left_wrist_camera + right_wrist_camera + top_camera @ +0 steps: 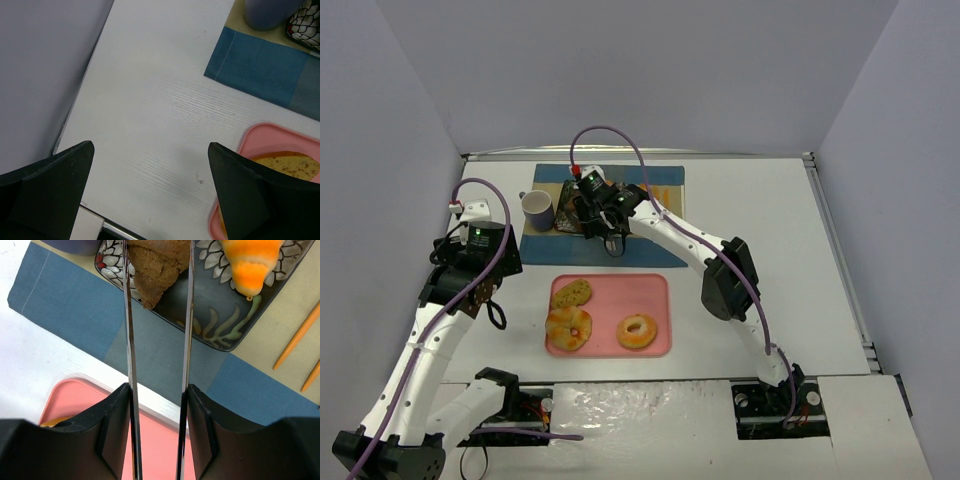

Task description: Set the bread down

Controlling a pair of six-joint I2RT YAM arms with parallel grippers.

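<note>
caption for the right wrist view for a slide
Right gripper holds brown bread over the patterned plate on a blue placemat.

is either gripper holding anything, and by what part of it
The right gripper pinches the brown bread piece by its two opposite sides, at the patterned plate. The left gripper is open and holds nothing.

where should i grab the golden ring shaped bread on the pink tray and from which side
Best bet: come straight down and pinch one arc of the golden ring-shaped bread, one finger in its hole, one outside. It lies flat on the pink tray, hole up, with nothing resting on it.
</note>
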